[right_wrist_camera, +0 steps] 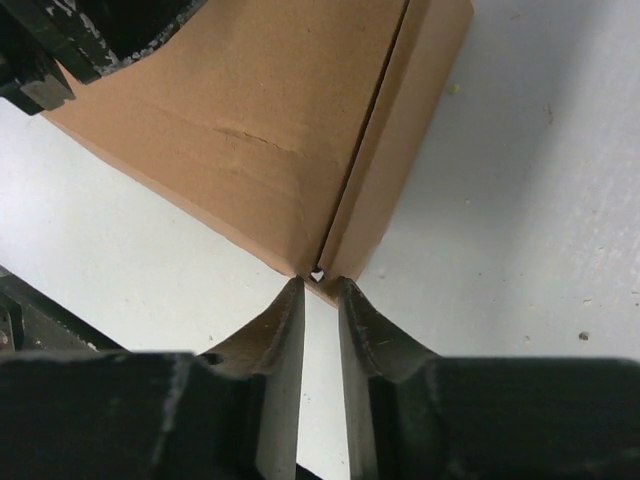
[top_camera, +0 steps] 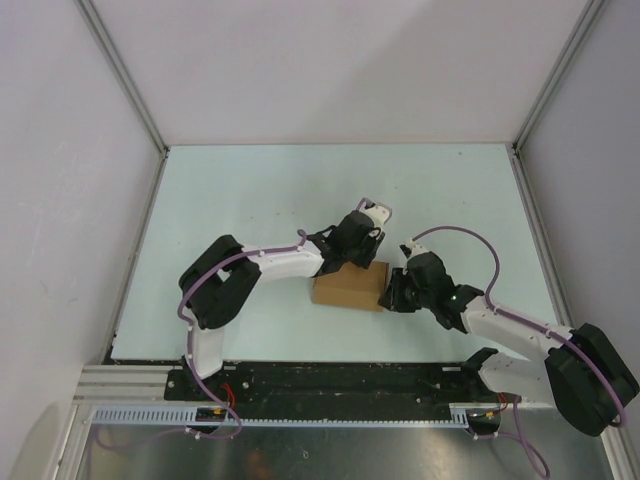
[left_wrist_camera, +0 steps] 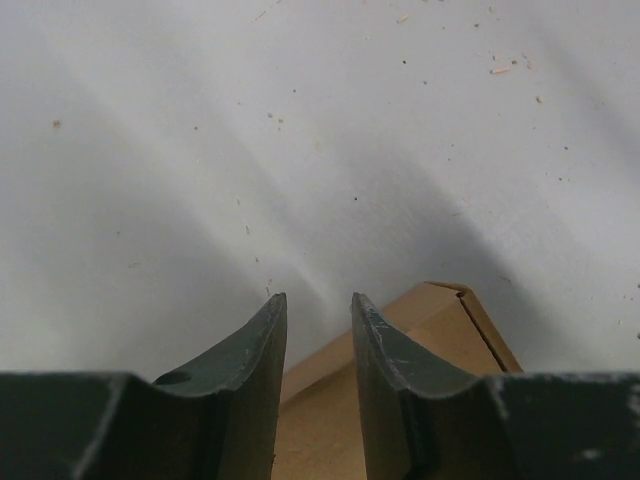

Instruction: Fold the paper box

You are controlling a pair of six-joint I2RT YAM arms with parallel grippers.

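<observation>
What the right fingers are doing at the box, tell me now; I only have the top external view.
Observer: In the right wrist view, the right gripper has its fingertips a narrow slit apart, right at a corner of the paper box. I cannot tell whether they pinch it.
Operator: Say what is at that corner.
Observer: A seam between the top panel and a narrower side flap runs down to that corner.
Operator: Now report the left one.
Observer: The left gripper has its jaws apart and holds nothing. Its fingertips reach past the box's edge over bare table.
</observation>
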